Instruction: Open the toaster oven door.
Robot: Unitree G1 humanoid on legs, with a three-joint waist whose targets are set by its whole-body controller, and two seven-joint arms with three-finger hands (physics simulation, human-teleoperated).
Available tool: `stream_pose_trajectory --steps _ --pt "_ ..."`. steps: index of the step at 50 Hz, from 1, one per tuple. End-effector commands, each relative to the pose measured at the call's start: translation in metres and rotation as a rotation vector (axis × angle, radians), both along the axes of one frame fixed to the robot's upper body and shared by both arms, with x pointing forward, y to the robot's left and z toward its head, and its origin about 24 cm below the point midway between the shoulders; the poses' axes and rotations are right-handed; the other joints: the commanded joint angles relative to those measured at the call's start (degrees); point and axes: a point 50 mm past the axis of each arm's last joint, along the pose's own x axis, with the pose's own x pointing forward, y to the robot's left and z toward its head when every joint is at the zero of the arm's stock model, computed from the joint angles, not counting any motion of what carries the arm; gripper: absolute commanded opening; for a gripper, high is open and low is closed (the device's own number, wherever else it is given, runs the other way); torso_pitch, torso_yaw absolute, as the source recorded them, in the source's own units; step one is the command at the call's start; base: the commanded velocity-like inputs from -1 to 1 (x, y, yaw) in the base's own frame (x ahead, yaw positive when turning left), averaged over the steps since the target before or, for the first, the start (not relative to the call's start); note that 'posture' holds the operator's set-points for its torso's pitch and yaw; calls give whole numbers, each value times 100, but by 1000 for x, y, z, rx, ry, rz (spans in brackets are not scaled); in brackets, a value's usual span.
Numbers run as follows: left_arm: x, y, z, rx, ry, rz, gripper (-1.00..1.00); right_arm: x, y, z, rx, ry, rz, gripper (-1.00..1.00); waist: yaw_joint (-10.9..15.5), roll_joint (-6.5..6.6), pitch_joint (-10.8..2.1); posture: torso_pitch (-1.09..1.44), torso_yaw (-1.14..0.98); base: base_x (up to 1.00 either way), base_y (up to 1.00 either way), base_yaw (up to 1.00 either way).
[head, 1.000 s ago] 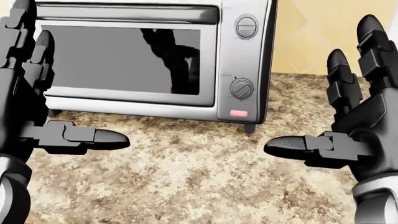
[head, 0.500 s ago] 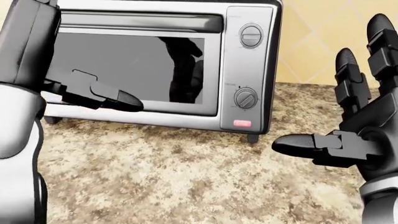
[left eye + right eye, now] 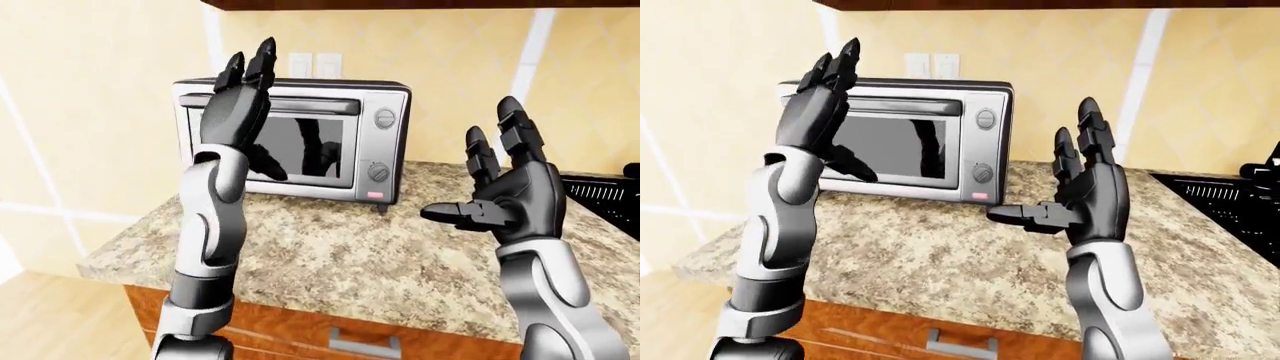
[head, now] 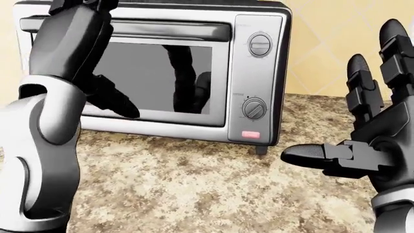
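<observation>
Standing on the granite counter (image 3: 330,247) at upper centre of the left-eye view, the toaster oven (image 3: 300,139) has its door (image 4: 161,82) shut, handle (image 4: 168,30) along the top edge; two knobs (image 4: 260,44) sit on its right panel; the left hand (image 3: 238,105) is raised against the oven's left part, fingers pointing up, clamped on nothing; the right hand (image 3: 510,195) hovers at frame right, fingers apart, thumb pointing left; a dark stove (image 3: 1230,199) occupies the right edge.

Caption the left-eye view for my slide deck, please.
Left hand raised before the closed toaster oven; right hand open.
</observation>
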Motion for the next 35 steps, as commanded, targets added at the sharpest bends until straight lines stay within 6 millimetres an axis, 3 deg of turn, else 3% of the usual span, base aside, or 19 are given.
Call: stream_pose_trajectory --steps 1,12,25,35 --pt "-1 -4 14 29 -75 -5 100 -3 1 13 -11 -74 0 100 -5 -3 -1 -54 0 0 0 0" --pt "13 -11 6 160 -48 7 100 -5 0 17 -12 -83 -8 100 -20 -15 12 -54 0 0 0 0" --pt "28 -13 -23 251 85 11 100 -3 -2 14 -12 -85 -10 100 -32 -4 7 -54 0 0 0 0" --pt "38 -13 -31 312 110 39 100 -4 -2 12 -9 -83 -11 100 -41 -4 -2 -54 0 0 0 0"
